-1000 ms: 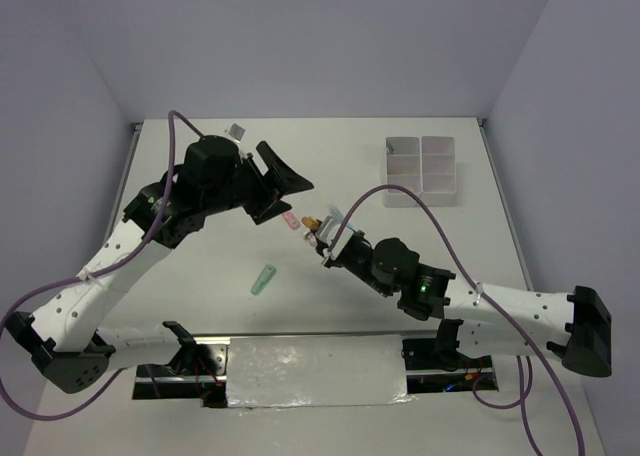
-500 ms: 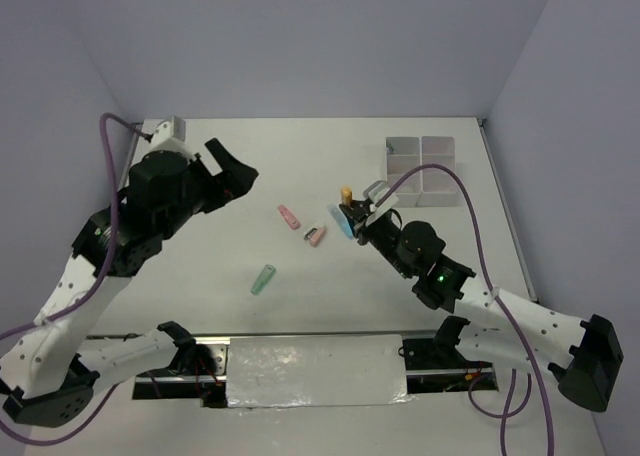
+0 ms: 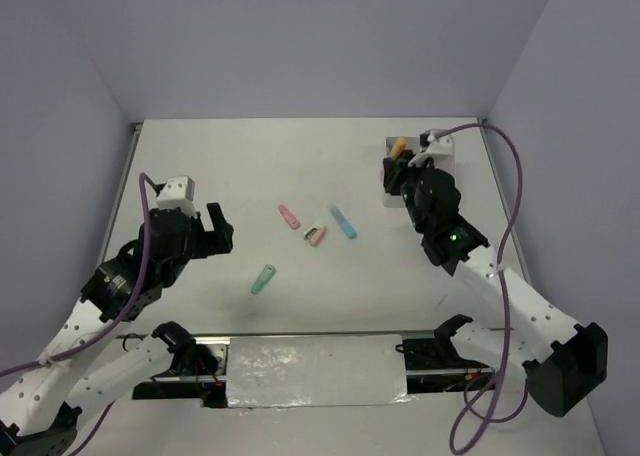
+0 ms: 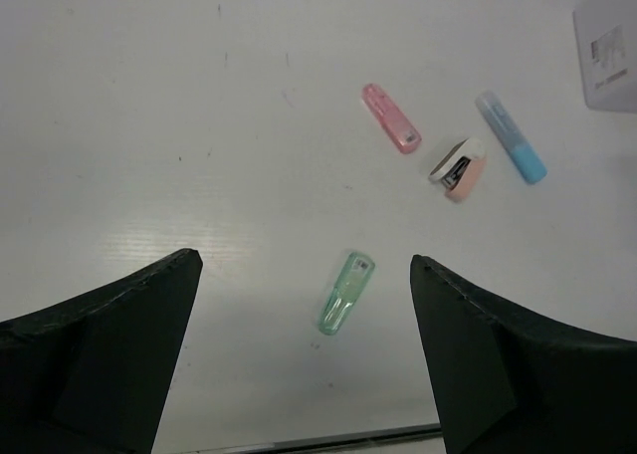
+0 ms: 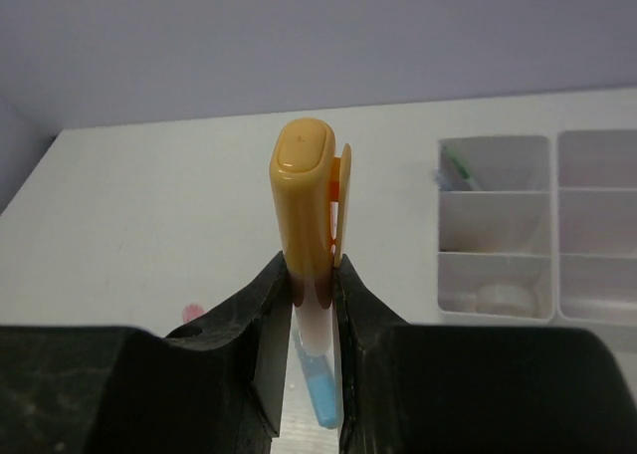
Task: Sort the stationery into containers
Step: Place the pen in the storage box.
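Overhead view. Orange stick (image 3: pixel 397 144), a second ago high over the middle of the counter (image 3: pixel 220 166) in my right end effector (image 3: pixel 398 156), now rides at the far-left corner of the divided box (image 3: pixel 390 189). By my reading the carry is still under way, and placing and release remain. My left end effector (image 3: pixel 222 230) has pulled back to the near left. The pink stick (image 3: pixel 289 217), pink-and-white piece (image 3: pixel 316 236), blue stick (image 3: pixel 343 221) and green stick (image 3: pixel 263 279) lie on the counter, not yet sorted. The orange cap points away and slightly to the right.

Left wrist view. Jaws are spread wide with nothing between them. The four loose pieces lie ahead, the green stick nearest and the other three beyond it.

Right wrist view. Fingers (image 5: pixel 264 315) are clamped on the orange stick's pale body. Its long axis runs in line with them, cap outermost, aimed past the counter's far edge. The divided box sits ahead to the right, not beneath the stick. One compartment holds a green item (image 5: pixel 456 167), another a white ring (image 5: pixel 495 297).
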`<action>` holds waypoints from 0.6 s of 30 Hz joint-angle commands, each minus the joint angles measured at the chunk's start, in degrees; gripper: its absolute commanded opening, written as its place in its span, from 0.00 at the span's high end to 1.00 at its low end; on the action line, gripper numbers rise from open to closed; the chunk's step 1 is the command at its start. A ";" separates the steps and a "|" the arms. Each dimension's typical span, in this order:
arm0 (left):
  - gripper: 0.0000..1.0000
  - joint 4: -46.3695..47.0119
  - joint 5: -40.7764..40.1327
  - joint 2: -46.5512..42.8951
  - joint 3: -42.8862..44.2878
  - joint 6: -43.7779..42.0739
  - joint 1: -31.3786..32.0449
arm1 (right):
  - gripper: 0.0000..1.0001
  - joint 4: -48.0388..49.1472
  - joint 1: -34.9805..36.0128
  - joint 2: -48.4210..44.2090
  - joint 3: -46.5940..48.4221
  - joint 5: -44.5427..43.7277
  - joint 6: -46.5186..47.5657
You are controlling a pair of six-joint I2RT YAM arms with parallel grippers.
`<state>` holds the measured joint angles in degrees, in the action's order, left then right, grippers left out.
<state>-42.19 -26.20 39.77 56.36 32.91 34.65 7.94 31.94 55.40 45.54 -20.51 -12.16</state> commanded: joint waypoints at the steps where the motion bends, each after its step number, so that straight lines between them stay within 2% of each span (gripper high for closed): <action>1: 0.01 6.34 0.27 -2.85 -3.61 -2.49 -0.55 | 1.00 -9.33 -8.78 5.06 8.24 -7.34 -12.51; 3: 0.01 3.89 -0.26 -2.85 -2.75 -1.62 -0.64 | 1.00 -10.58 -11.81 9.28 10.87 -9.70 -15.94; 4: 0.01 4.40 -0.09 -3.90 -3.44 -1.96 -0.73 | 1.00 -11.54 -13.04 10.77 12.02 -15.64 -17.27; 7: 0.01 7.20 3.86 -6.10 -4.59 -3.72 -0.64 | 1.00 -13.66 -15.50 16.31 16.50 -22.09 -22.02; 10: 0.01 8.01 6.50 -6.02 -4.86 -5.04 -0.73 | 1.00 -11.99 -17.35 21.32 19.93 -22.82 -22.90; 18: 0.01 7.04 6.95 -3.91 -4.24 -5.13 -0.64 | 1.00 -16.29 -23.94 34.50 29.78 -22.29 -23.69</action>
<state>-37.43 -20.53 35.94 51.46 29.67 34.22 -6.22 9.69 88.12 71.81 -40.34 -33.82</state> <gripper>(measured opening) 0.993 0.254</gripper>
